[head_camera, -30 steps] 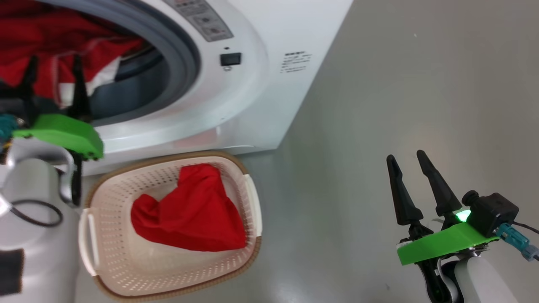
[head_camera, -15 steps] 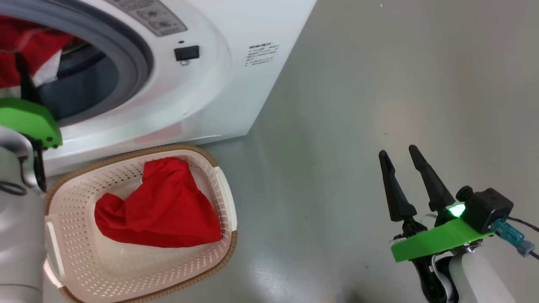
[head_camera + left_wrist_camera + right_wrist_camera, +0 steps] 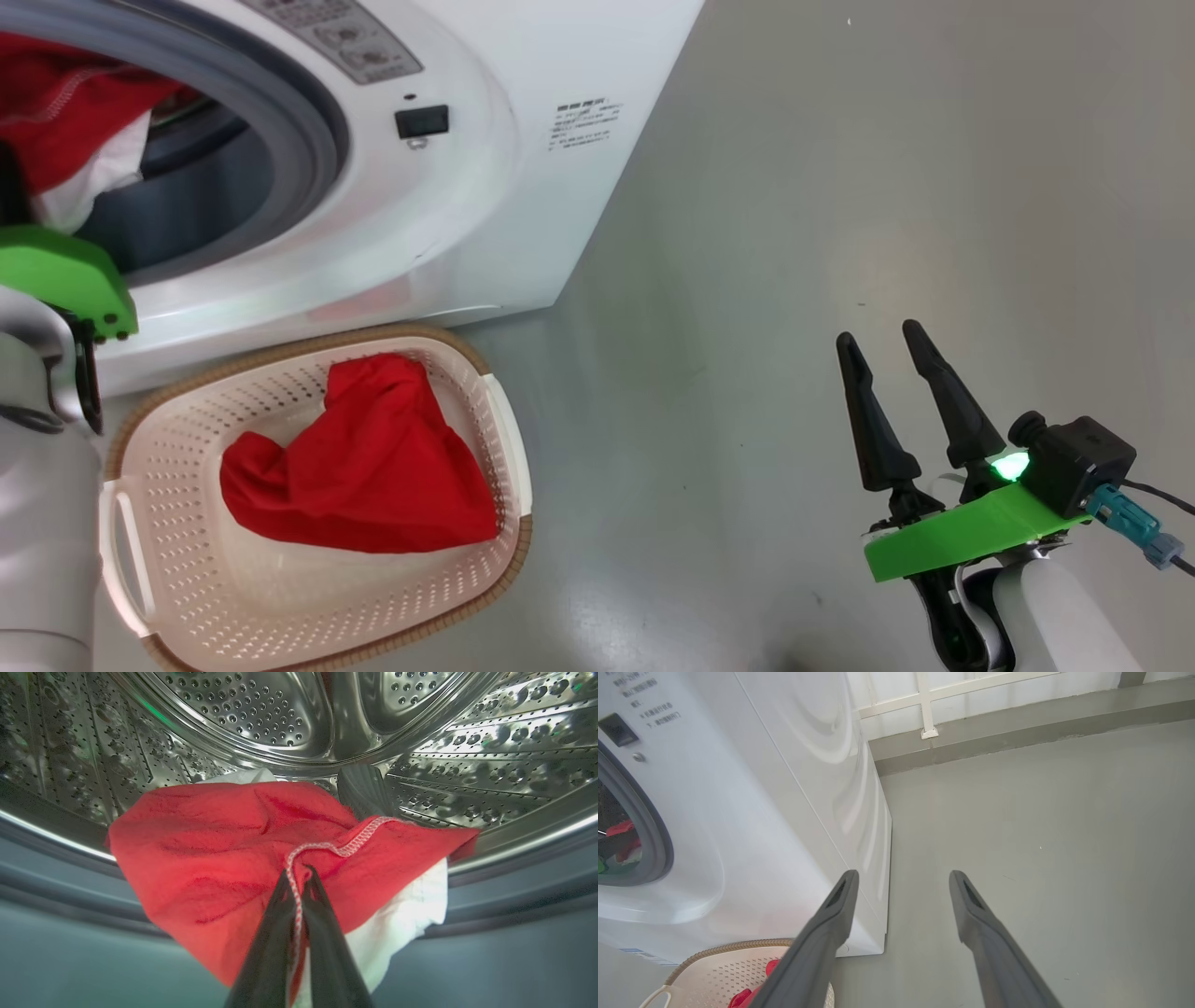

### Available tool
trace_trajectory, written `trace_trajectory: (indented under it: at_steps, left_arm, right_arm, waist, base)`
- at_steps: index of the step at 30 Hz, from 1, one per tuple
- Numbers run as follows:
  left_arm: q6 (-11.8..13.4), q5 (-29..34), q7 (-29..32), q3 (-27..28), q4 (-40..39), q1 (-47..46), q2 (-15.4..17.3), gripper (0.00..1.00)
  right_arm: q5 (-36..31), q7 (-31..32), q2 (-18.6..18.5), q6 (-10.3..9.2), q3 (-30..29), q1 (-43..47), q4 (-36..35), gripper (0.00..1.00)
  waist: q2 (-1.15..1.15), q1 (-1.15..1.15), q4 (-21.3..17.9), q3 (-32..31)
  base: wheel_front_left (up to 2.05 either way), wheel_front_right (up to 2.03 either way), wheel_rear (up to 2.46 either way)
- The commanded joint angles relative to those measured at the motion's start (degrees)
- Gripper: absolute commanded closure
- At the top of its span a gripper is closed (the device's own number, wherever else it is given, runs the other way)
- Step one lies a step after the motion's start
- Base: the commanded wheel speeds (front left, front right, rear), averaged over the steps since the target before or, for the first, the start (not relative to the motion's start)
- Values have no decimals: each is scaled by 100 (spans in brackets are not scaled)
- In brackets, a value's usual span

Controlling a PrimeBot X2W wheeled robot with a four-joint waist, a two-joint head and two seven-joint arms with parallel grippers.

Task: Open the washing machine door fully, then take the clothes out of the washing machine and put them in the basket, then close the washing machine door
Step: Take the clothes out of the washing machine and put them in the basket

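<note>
1. Right gripper [image 3: 877, 333]: nearest to me, over bare floor [image 3: 840, 205], well off the right flank of the washing machine [image 3: 523, 205]. Its two fingers stand apart with nothing between them, so it is released.
2. Basket [image 3: 308, 597]: on the floor just in front of the washing machine, directly below its opening. The brown rim sits close to the foot of the front panel. I cannot tell if they touch.
3. Red garment [image 3: 373, 467]: crumpled inside the basket, its peak towards the washing machine. The end of the basket away from the washing machine shows bare perforated floor.
4. Left gripper [image 3: 299, 871]: at the mouth of the washing machine, fingers pointing into it. They are clenched on a red-and-white garment [image 3: 210, 858], with the white-stitched hem pinched right at the fingertips.
5. The red-and-white garment is bunched at the lower part of the washing machine's opening, in front of the grey rubber ring [image 3: 308, 121]. The white panel hangs at its right side in the left wrist view. I cannot tell whether the cloth rests on the ring.
6. Drum [image 3: 261, 714]: perforated steel, inside the washing machine behind that garment. A grey paddle [image 3: 364, 791] shows just past the cloth.
7. Front panel of the washing machine: a black square socket [image 3: 421, 121] sits just beside the ring, with a small printed label [image 3: 582, 123] further towards the corner.
8. Farthest: a pale wall [image 3: 994, 690] behind the washing machine.
</note>
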Motion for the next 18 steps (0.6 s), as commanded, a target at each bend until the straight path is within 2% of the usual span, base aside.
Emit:
trace_trajectory:
  at_steps: [1,10,18]
  left_arm:
    - [-30,-7,-28,56,-195,27,250,100]
    - [-245,-221,-28,171,-1173,627,54,100]
    - [-559,-385,-28,388,-2514,1652,-391,100]
  right_arm:
    - [62,-37,-18,43,148,-7,-108,0]
    - [24,-37,-18,43,118,62,-40,0]
    - [-38,-37,-18,43,60,200,9,0]
  waist:
    - [0,0,32,-42]
    - [0,0,207,-378]
    - [0,0,502,-736]
  base:
    - [0,0,0]
    - [0,0,0]
    - [0,0,0]
